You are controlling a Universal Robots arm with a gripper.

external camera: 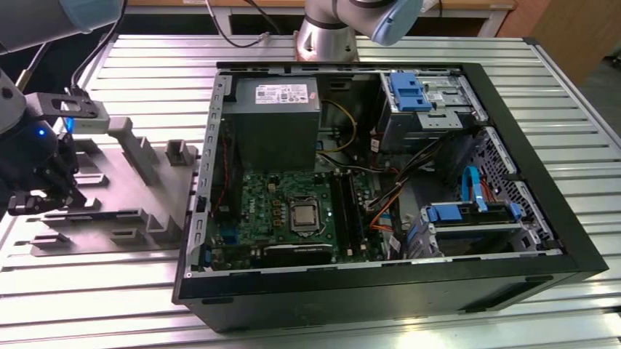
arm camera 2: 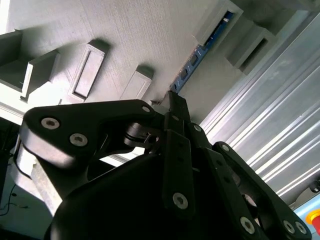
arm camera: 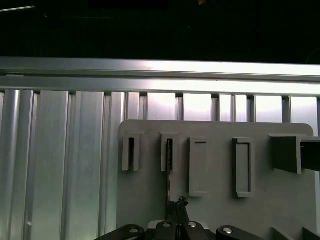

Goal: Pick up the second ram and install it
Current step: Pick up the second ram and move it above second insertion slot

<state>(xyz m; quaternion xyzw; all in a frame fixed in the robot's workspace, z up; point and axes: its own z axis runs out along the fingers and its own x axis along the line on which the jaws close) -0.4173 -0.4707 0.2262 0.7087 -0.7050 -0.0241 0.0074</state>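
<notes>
The second ram [arm camera 2: 200, 52] is a thin bluish stick standing on edge in two slotted grey holder blocks. In the first wrist view the ram [arm camera: 169, 167] shows edge-on as a dark line. My gripper [arm camera 2: 172, 102] sits at the stick's near end, its black fingers drawn together with nothing between the tips; the same shows in the first wrist view [arm camera: 177, 204]. In the exterior view the gripper [external camera: 41, 198] hangs low over the grey holder plate [external camera: 145, 185] at the exterior view's left, where the ram [external camera: 97, 215] lies in its blocks.
The open computer case [external camera: 543, 240] lies on the slatted metal table [external camera: 116, 305], with the green motherboard [external camera: 281, 196] and its black slots [external camera: 347, 211] inside, a grey power supply [external camera: 276, 120] behind. Further grey blocks [arm camera: 242, 167] stand on the plate.
</notes>
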